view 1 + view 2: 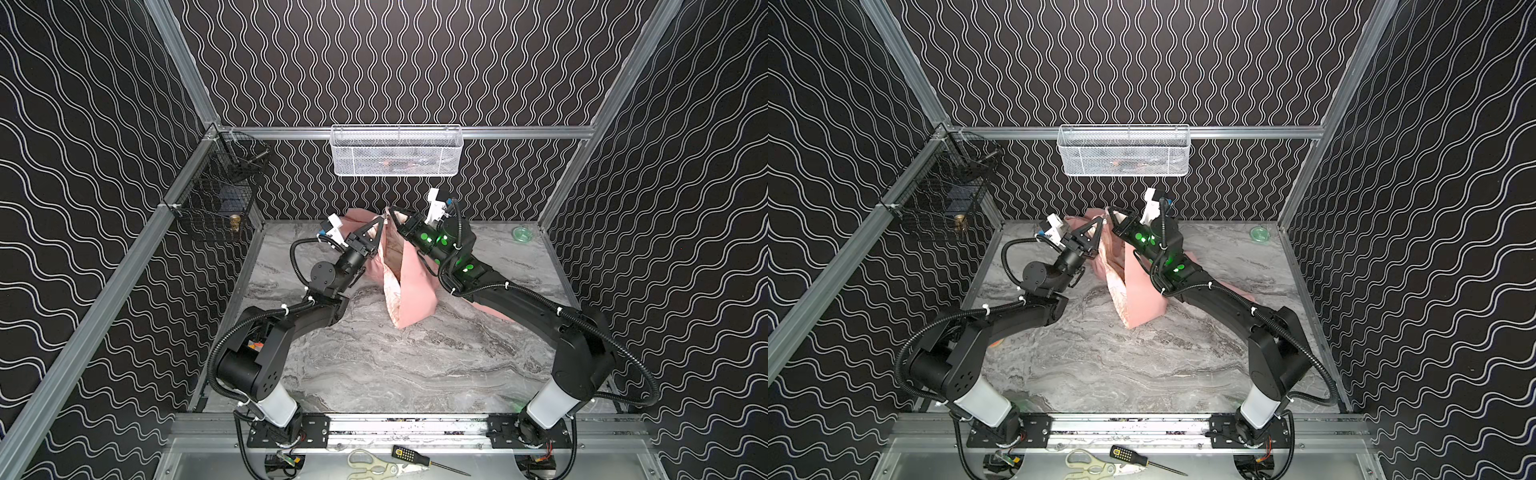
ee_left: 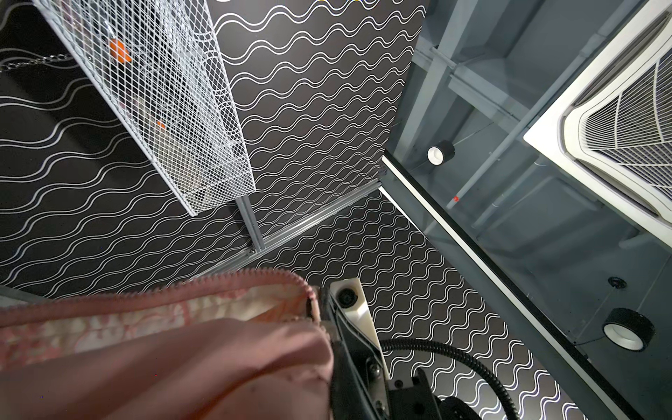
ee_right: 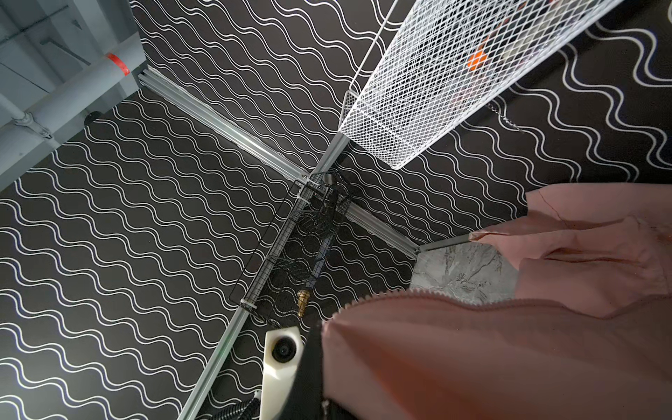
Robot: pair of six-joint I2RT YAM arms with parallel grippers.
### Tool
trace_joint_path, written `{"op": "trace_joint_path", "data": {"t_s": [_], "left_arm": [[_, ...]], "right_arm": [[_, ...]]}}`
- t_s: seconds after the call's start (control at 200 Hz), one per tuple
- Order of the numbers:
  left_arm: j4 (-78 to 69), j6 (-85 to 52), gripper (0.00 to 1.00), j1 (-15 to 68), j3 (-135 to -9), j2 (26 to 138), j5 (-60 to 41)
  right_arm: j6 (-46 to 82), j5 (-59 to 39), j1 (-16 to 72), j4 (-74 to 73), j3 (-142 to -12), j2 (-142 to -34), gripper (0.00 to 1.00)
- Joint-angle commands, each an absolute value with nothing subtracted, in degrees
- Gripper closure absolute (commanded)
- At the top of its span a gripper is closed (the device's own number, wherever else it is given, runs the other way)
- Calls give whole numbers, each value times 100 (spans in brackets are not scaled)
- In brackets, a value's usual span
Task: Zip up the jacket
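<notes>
We have the jacket raised at the back of the marbled desk. It hangs from two pinch points, and its lower part trails down to rest on the desk surface. The left end effector is clamped tight on one front edge and the right end effector on the other. In both top views the two tips sit just beside each other, almost touching, at the top of the hanging cloth.

What the coming move turns on is the run of the opening. From those tips the two zipper edges fall downward and toward the arm bases, spreading into a narrow V that shows the pale patterned lining. The zipper's long axis therefore lies below the end effectors, steep rather than flat.

In the left wrist view the zipper teeth run along the edge right up to the grip. The right wrist view shows the matching teeth. Neither arm is clearly nearer, since both hold the same end. We cannot make out the slider, and we judge the halves are not yet joined.
</notes>
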State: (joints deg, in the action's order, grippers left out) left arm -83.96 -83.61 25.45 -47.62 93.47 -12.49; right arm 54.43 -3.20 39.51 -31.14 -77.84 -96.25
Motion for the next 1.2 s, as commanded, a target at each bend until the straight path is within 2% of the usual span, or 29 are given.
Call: {"op": "trace_joint_path", "data": {"t_s": [0.0, 1.196], "left_arm": [[-8833, -8428, 100, 2544, -4758, 9343, -1213], [-8868, -8499, 100, 2548, -4886, 9413, -1169]], "right_arm": [[5421, -278, 3973, -3393, -7778, -9545, 100], [5317, -521, 4036, -3414, -7648, -9469, 100]]}}
